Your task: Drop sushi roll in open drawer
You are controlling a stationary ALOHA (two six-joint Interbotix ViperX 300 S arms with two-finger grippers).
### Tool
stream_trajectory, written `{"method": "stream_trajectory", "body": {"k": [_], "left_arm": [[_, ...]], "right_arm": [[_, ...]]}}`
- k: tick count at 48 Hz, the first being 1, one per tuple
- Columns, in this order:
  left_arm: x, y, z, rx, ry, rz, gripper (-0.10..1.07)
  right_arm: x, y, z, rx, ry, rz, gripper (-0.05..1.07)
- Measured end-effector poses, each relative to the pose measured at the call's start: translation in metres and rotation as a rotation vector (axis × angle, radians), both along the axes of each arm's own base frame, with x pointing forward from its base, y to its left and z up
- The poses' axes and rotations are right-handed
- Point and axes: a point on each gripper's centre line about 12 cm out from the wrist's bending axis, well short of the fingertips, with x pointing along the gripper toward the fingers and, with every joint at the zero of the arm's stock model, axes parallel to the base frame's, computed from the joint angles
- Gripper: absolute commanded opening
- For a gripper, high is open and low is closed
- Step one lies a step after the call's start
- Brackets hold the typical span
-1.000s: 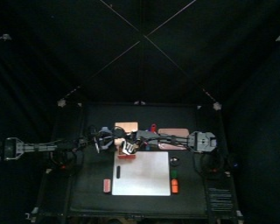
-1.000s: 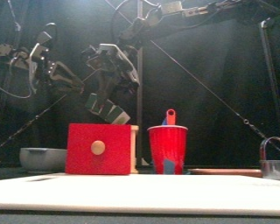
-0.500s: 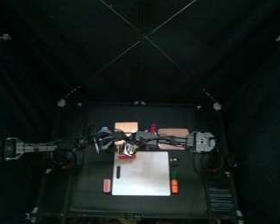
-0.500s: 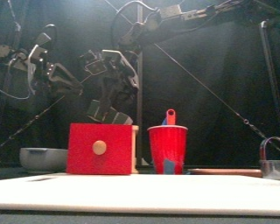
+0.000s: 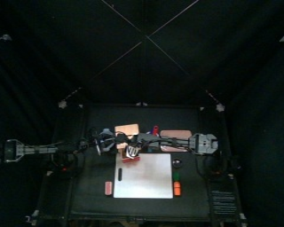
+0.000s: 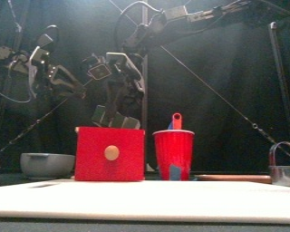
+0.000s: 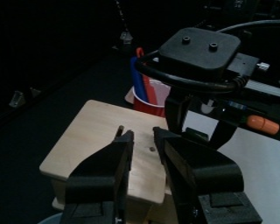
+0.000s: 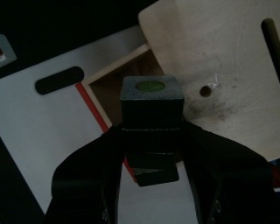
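Note:
The drawer [image 5: 128, 131] is a small tan wooden box with a red front and a round knob [image 6: 110, 154]. It stands at the far edge of the white mat [image 5: 145, 176]. My left gripper [image 7: 143, 134] hovers just over its tan top [image 7: 94, 144], jaws almost together with nothing between them. My right gripper [image 8: 152, 118] is shut on the sushi roll [image 8: 152, 87], a dark block with a green centre. It holds the roll above the open drawer. The right gripper also shows in the left wrist view [image 7: 201, 122]. The drawer's inside is partly in view.
A red cup [image 6: 174, 155] with a utensil in it stands right of the drawer. A grey bowl [image 6: 44, 164] is at the left. A flat board [image 8: 219, 52] with a slot handle lies behind the mat. Small red pieces [image 5: 107, 188] lie beside the mat's near part.
In the front view the drawer's red front has shifted slightly right and looks a little larger. The gripper behind it has sunk lower. The top view hardly differs.

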Motion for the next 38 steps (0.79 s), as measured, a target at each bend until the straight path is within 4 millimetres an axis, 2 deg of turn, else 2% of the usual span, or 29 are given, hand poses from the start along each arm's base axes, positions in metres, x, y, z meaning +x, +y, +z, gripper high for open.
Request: {"method": "stream_trajectory", "body": {"k": [9, 26, 38], "left_arm": [[0.0, 0.0, -0.002, -0.005, 0.013, -0.002, 0.69], [0.0, -0.001, -0.003, -0.008, 0.02, -0.003, 0.69], [0.0, 0.0, -0.002, -0.008, 0.02, -0.003, 0.69]], "right_arm": [[0.0, 0.005, 0.001, 0.002, 0.004, 0.011, 0.87], [0.0, 0.008, 0.0, 0.001, 0.008, 0.016, 0.87], [0.0, 0.007, 0.01, -0.031, -0.037, 0.021, 0.87]]}}
